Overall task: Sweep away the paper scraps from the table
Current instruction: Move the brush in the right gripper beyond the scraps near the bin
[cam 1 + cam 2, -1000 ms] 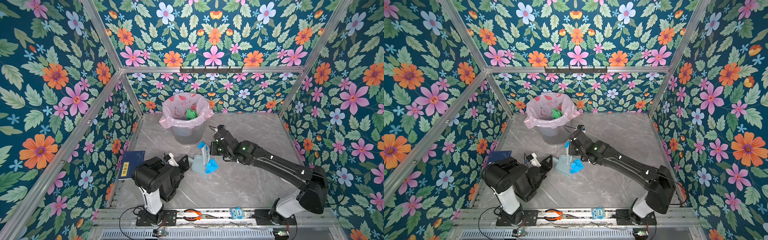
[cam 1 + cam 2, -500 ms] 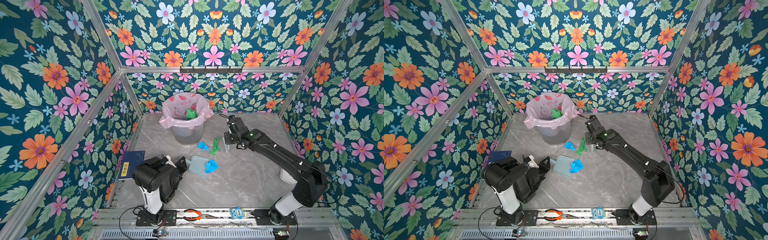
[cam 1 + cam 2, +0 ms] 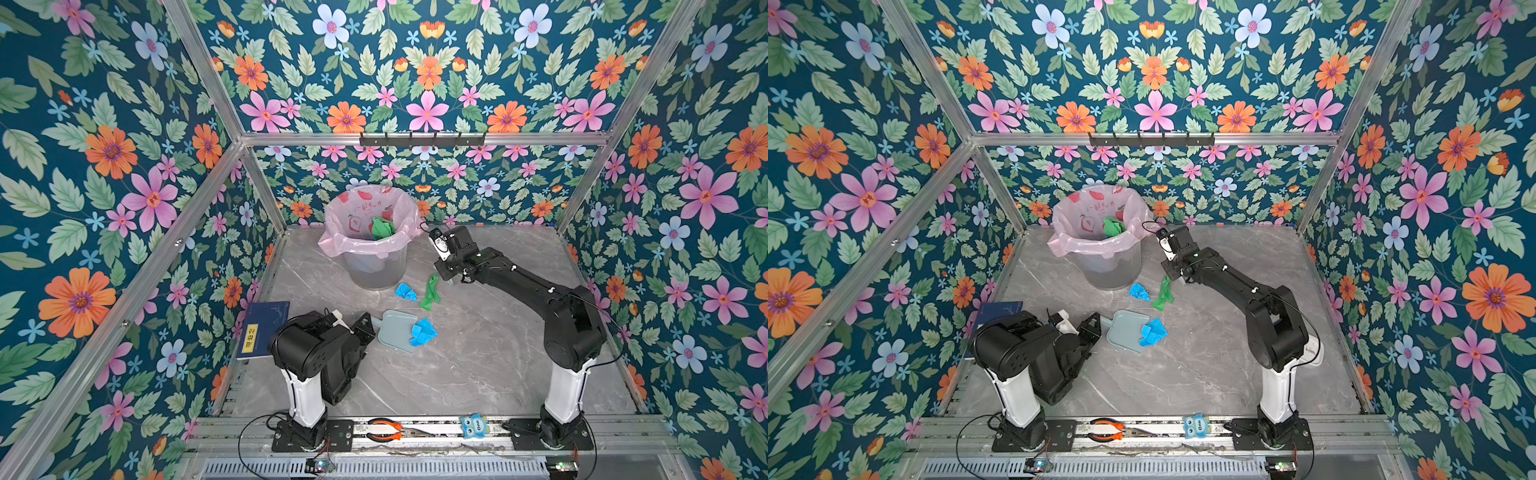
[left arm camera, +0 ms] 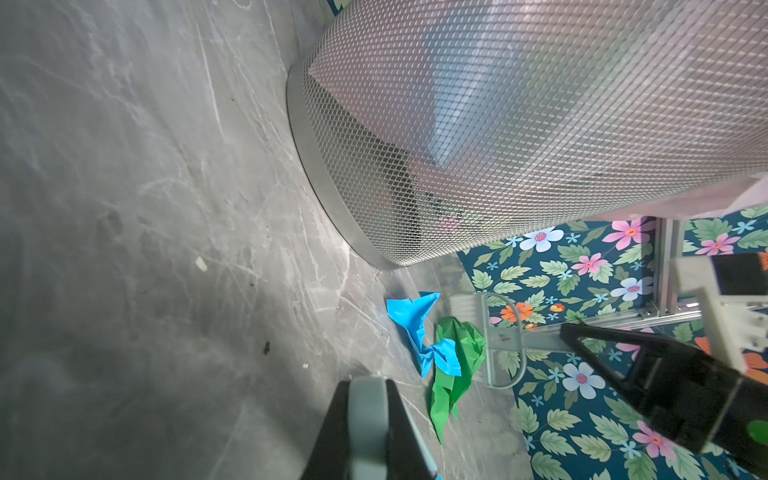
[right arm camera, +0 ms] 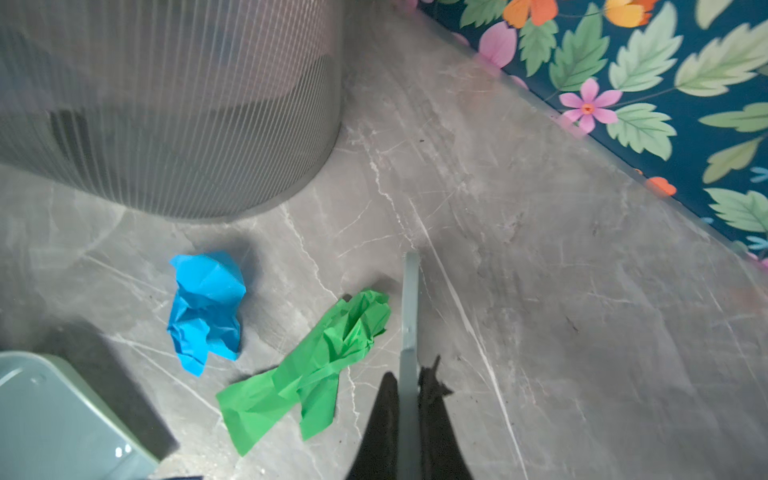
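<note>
Blue scraps (image 3: 406, 292) (image 3: 423, 331), two; loose green scrap (image 3: 431, 293), one.

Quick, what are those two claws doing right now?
Left claw: closed, holding the dustpan by its handle.
Right claw: closed, holding the brush.

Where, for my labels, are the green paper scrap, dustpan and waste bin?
green paper scrap (image 3: 431, 293): in a top view, crumpled middle
dustpan (image 3: 392, 332): in a top view, bare pan floor
waste bin (image 3: 374, 270): in a top view, mesh wall

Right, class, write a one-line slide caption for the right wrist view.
Right gripper grips a brush beside the green scrap; blue scrap lies near the bin.
</note>
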`<state>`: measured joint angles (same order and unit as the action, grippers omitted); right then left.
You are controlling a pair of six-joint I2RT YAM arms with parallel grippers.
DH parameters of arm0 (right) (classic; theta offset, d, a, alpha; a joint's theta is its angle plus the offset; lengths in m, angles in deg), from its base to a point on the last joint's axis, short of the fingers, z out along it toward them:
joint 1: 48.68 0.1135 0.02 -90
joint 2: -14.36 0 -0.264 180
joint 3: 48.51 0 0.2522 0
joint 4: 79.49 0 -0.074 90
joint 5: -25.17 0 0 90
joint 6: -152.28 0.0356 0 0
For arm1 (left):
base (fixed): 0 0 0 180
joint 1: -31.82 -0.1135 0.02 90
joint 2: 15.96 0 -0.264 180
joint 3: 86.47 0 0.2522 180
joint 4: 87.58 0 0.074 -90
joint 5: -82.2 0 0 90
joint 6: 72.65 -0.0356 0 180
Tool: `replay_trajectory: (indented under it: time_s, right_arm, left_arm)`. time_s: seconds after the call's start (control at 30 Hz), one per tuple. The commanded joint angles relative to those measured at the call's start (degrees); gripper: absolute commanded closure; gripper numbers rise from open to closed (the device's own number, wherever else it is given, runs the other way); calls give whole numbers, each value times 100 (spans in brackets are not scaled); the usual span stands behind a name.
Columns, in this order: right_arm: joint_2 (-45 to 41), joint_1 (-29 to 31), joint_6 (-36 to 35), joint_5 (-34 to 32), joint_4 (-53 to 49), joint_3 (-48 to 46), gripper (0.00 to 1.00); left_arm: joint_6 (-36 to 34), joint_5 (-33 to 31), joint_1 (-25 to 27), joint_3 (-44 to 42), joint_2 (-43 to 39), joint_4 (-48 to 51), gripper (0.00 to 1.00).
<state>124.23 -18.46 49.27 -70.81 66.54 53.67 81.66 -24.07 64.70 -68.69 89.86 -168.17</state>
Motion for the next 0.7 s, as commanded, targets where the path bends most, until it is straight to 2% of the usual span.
replay_trajectory:
  time_s: [0.0, 0.2, 0.5, 0.67]
  right_arm:
    - [-44, 11, -771, 194, 498, -146, 100]
    - [-57, 200, -1372, 557, 189, -264, 100]
    - [-224, 688, -1694, 173, -341, -469, 100]
    - [-575, 1007, -1749, -210, -378, -900, 100]
  left_arm:
    - [-73, 69, -10, 12, 0, -163, 100]
    - [-17, 131, -8, 47, 95, -163, 100]
    - [63, 117, -6, 29, 158, -163, 100]
    - [129, 10, -10, -39, 138, -163, 100]
